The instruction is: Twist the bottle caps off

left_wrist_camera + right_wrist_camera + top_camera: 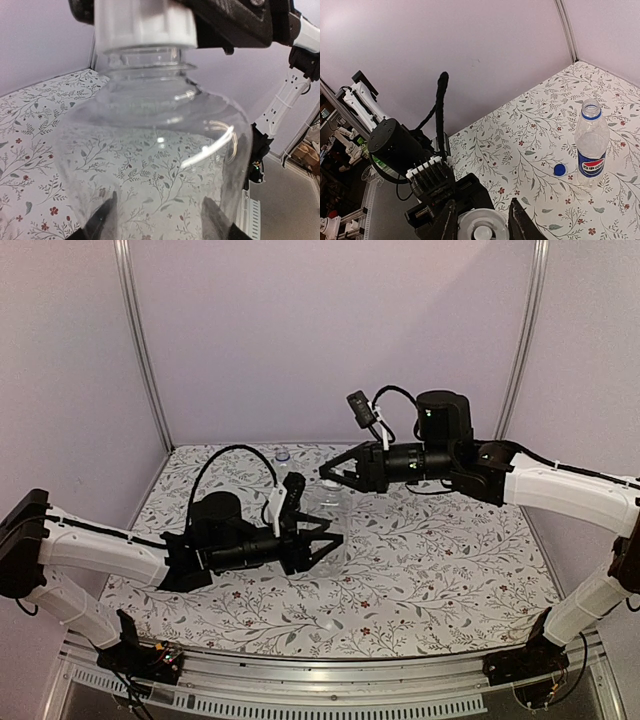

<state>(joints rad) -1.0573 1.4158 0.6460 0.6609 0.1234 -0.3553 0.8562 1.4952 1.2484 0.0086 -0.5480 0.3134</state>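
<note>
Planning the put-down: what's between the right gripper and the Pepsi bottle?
Only the blue cap, lying on the tablecloth near the Pepsi bottle; the rest is bare. Right wrist view.

The cap [560, 170] is blue, the bottle [591, 140] labelled blue-red-white, the table [530, 125] leaf-patterned.

Walls [330, 330]: you have plain pale lilac panels filling the upper half of the overhead frame.
Corner posts [140, 340]: silver metal uprights at upper left and upper right.
Table [450, 570]: a white cover printed with grey leafy sprigs and small red flowers, at centre frame.
Front rail [330, 680]: slotted aluminium along the bottom edge.
Floor [285, 200]: grey, at lower right of your left wrist view.
Light: soft and even.
</note>
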